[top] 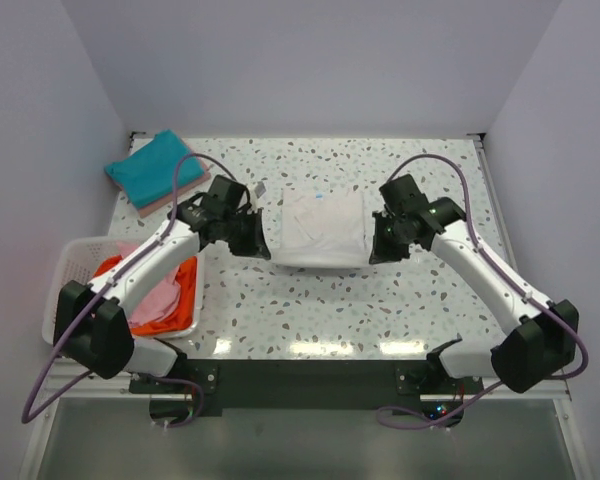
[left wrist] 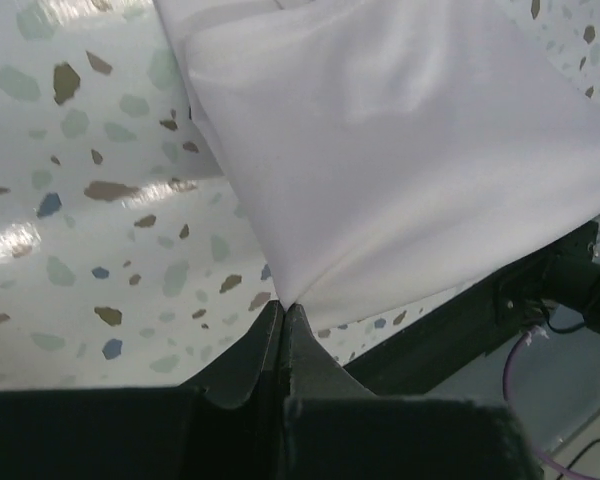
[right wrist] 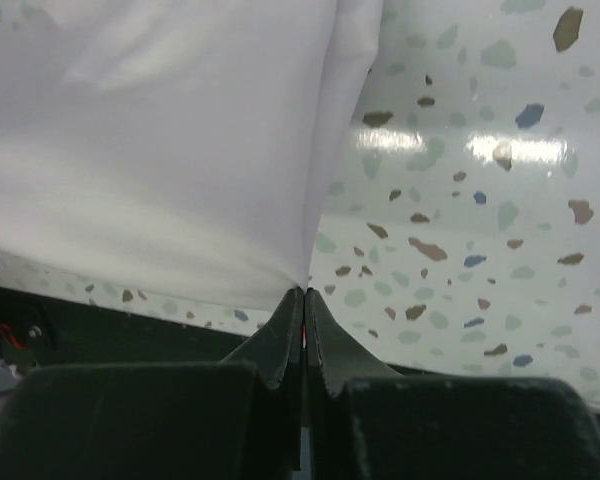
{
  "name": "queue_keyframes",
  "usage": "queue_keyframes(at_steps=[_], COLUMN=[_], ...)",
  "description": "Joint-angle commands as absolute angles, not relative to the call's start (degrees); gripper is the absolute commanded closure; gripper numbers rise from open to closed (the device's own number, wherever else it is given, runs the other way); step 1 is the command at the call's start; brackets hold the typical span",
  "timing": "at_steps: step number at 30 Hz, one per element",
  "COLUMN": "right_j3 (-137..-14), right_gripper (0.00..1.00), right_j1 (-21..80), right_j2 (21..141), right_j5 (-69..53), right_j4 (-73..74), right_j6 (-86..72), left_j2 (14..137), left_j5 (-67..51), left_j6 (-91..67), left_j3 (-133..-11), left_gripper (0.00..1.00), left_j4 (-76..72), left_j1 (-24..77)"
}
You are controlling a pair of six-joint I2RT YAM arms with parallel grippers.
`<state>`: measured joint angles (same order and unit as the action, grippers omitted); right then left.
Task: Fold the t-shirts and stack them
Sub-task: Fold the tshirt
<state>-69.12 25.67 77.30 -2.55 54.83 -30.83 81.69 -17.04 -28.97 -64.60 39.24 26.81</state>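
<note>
Left gripper point(left wrist: 283, 308): pressed together, pinching a corner on the left side of the white t-shirt point(left wrist: 400, 150). Right gripper point(right wrist: 305, 292): likewise pinching the matching corner on the right. Between them we see the shirt, partly folded, at the middle of the speckled table point(top: 310, 315).

We judge a fold to be in hand. The next move calls for both arms to carry the held edge over evenly, keeping it taut.

The teal t-shirt point(top: 152, 168) lies folded far left. The pink and orange t-shirts point(top: 158, 300) lie in the basket point(top: 68, 268).
</note>
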Motion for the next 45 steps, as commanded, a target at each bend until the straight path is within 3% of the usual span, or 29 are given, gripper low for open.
queue_keyframes(at_steps=[1,8,16,22,45], right_j3=[-69.00,-67.85,-71.01,-74.44,-88.94], right_gripper=[1.00,1.00,1.00,1.00,1.00], right_j1=[28.12,33.57,33.49,32.70,23.03], right_j2=[71.90,64.43,65.65,70.13,93.86], right_j5=[-1.23,-3.43,1.75,7.82,7.91], right_j4=[67.83,73.82,71.99,70.41,61.70], right_j6=[-31.54,-40.42,-43.94,-43.95,-36.47], left_j2=[74.73,67.50,74.08,81.99,107.22], left_j5=[-21.96,-25.48,-26.19,-25.93,-31.73], left_j6=[-30.57,-34.45,-30.68,-26.55,-16.53], left_j3=[-61.19,-59.85,-64.86,-68.28,-90.25], left_gripper=[1.00,1.00,1.00,1.00,1.00], left_j4=[47.54,50.19,49.22,48.95,52.38], left_j1=[27.07,28.30,28.48,28.04,17.93])
